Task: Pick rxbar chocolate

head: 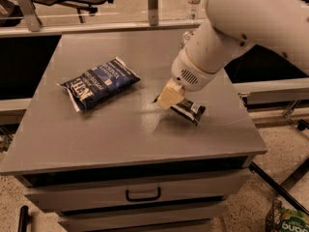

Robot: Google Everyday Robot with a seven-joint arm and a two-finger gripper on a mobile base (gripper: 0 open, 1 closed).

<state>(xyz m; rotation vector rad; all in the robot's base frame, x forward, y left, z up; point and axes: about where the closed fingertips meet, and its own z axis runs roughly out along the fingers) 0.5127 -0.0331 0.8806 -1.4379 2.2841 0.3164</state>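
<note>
End effector (170,96) positioned at left end of rxbar chocolate (187,110) at table (120,134); its grip state cannot be told.

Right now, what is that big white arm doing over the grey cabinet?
A white robot arm has its gripper down at one end of a small flat black snack bar at the grey cabinet top, trying to pick it up. Whether it has a grip yet is unclear. A dark-blue crinkled chip bag lies apart to the side, untouched.
</note>
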